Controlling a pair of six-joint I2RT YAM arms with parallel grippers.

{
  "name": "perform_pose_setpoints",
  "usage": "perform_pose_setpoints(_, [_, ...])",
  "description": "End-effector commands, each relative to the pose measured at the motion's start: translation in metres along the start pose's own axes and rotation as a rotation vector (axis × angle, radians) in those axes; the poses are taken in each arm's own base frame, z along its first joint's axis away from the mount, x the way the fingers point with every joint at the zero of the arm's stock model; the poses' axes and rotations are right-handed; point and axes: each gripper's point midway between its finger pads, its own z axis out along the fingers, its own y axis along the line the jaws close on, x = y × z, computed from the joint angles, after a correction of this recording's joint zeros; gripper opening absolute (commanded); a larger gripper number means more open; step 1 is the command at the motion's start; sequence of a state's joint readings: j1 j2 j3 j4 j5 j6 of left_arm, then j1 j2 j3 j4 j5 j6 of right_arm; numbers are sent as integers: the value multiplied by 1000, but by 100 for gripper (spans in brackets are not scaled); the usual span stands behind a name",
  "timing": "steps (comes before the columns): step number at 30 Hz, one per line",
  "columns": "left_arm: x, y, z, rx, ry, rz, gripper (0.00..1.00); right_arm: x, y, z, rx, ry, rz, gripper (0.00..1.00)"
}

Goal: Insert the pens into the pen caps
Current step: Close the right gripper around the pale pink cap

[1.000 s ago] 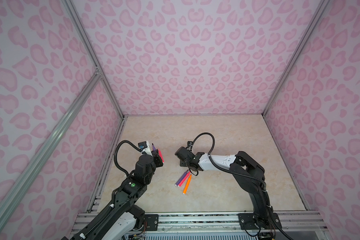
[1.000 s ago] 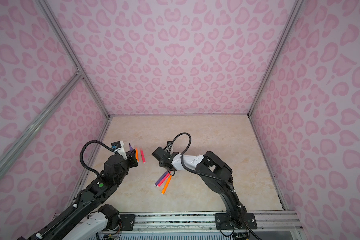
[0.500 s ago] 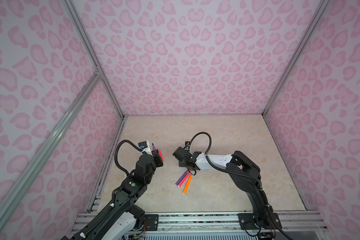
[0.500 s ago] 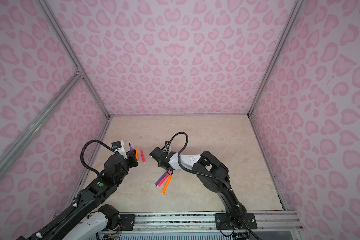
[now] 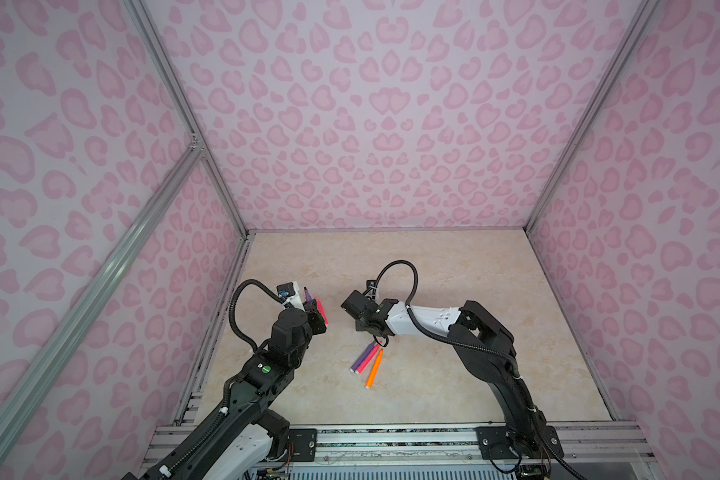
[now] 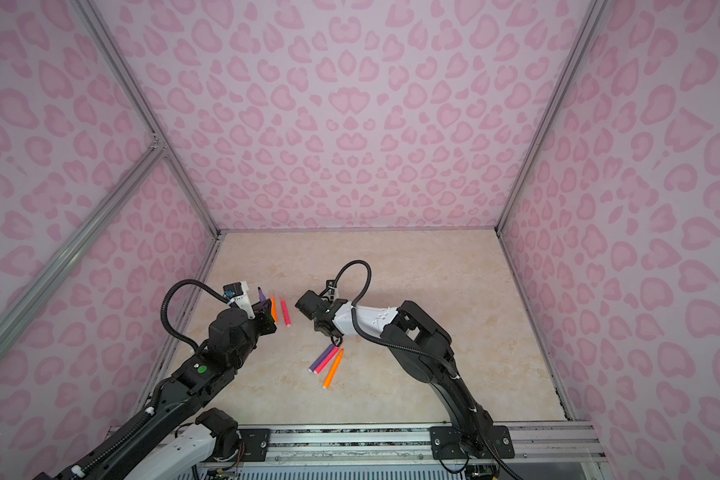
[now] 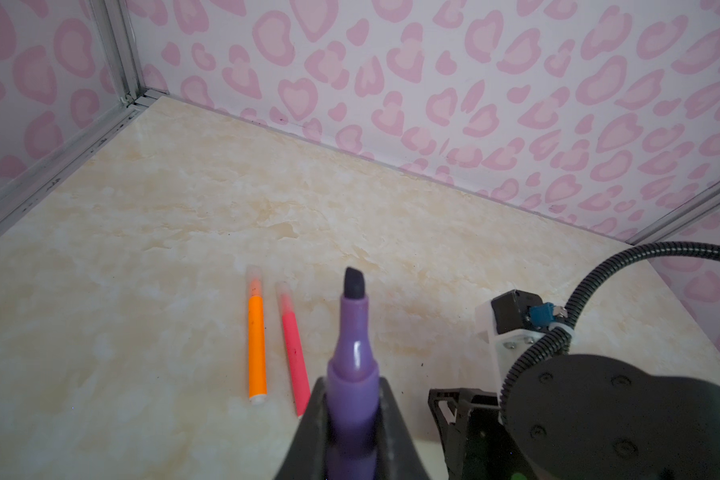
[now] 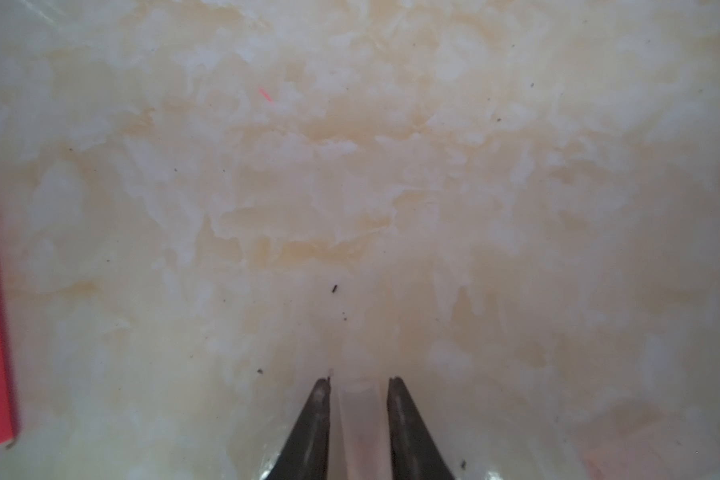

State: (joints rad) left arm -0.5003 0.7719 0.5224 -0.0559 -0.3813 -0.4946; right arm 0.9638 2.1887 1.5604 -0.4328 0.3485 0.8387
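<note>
Left gripper [image 7: 352,386] clamps a slim purple plastic pen [image 7: 353,332]; right gripper [image 8: 358,380] narrowly straddles a clear plastic cap tube [image 8: 358,419], grip unclear.

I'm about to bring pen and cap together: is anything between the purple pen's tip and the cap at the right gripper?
Nothing visible. The purple pen juts bare-tipped from the left gripper; the cap sits between the right gripper's fingers; only bare table shows between them.
</note>
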Motion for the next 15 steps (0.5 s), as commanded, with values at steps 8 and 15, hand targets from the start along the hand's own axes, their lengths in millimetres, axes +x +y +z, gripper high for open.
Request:
perform_pose_setpoints(8, [-8, -4, -1, 14, -20, -12, 4, 9, -6, 2, 43, 33, -72, 26])
perform_pose_setpoints(15, [-9, -5, -1, 16, -21, -13, 3, 11, -5, 5, 52, 45, -92, 25])
